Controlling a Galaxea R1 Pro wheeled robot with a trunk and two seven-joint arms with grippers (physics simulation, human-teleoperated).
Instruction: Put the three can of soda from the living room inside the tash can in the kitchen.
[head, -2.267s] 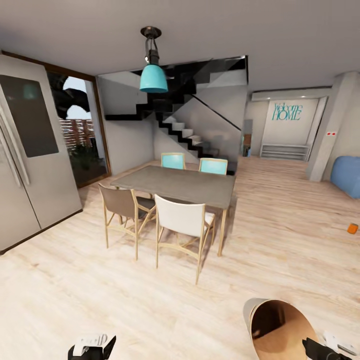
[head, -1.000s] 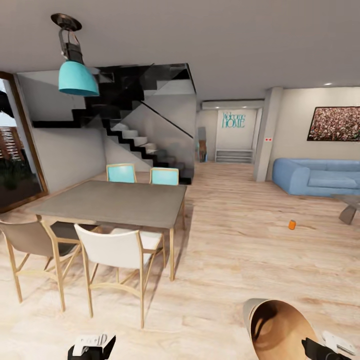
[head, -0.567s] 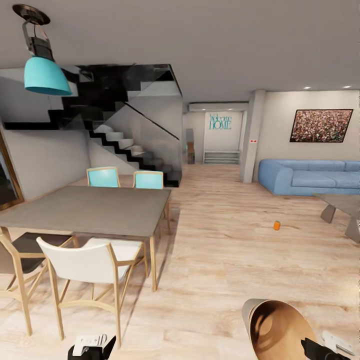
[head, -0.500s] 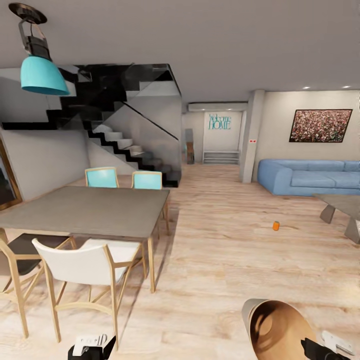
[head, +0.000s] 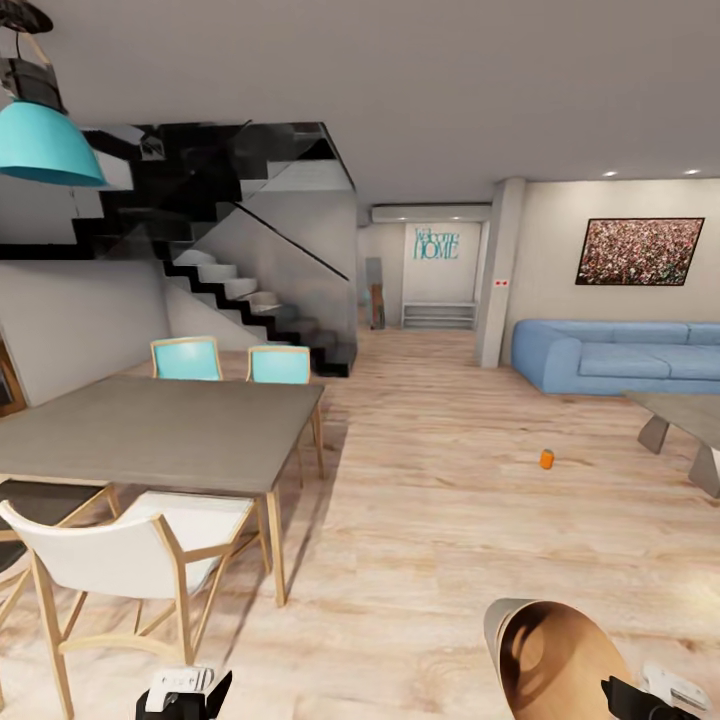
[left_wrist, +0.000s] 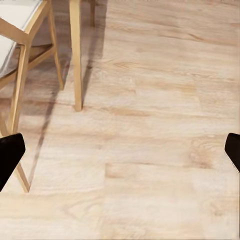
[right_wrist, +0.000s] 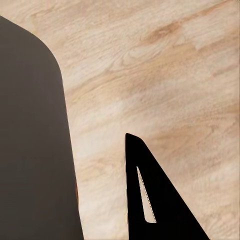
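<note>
Right gripper (head: 640, 697) is clamping the tilted grey-beige bin with coppery inside (head: 548, 660) by its rim at lower right, mouth facing up and back toward me, likely for loading. Small orange soda can (head: 546, 459) is standing on the wood floor, right of centre, well apart. Left gripper (left_wrist: 120, 150) is hanging wide, empty.

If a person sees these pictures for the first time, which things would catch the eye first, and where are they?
The teal pendant lamp at the head view's upper left hangs above the grey dining table with its chairs. A small orange can of soda stands alone on the wood floor, before the light-blue sofa at the right. Near the bottom right, the trash can lies tilted at the right claw, showing its coppery inside.
</note>
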